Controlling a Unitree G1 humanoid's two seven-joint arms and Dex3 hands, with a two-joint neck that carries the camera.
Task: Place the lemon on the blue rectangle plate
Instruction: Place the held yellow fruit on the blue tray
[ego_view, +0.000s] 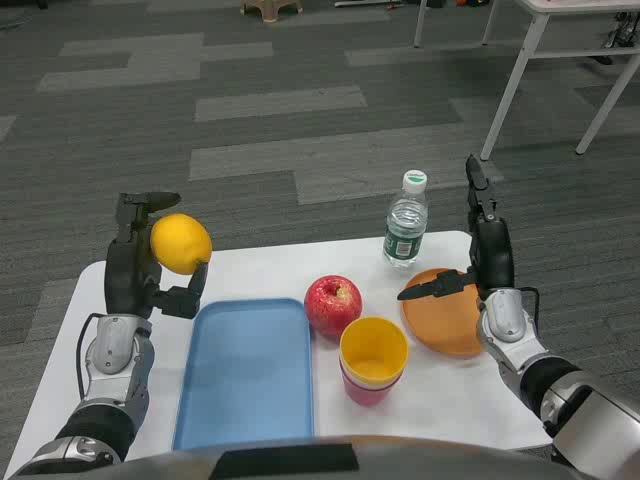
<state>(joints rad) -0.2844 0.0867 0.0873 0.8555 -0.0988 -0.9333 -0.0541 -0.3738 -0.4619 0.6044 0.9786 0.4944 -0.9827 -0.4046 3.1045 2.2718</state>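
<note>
**Lemon held up beside the blue plate**

The left hand (150, 262) grips the lemon (181, 243) in its curled fingers, raised just off the far left corner of the blue plate (247, 375). The fruit looks firm, light and round, with a smooth, slightly slippery rind, so a wrap around its middle suits it best. The right hand (478, 262) hovers empty and spread, well right of the plate.

Tray (245, 380) front-left on table (60, 330); lemon (181, 243) above its left edge; apple (333, 305) right; cups (373, 358) before apple; dish (447, 312) far right; bottle (406, 222) behind.
</note>
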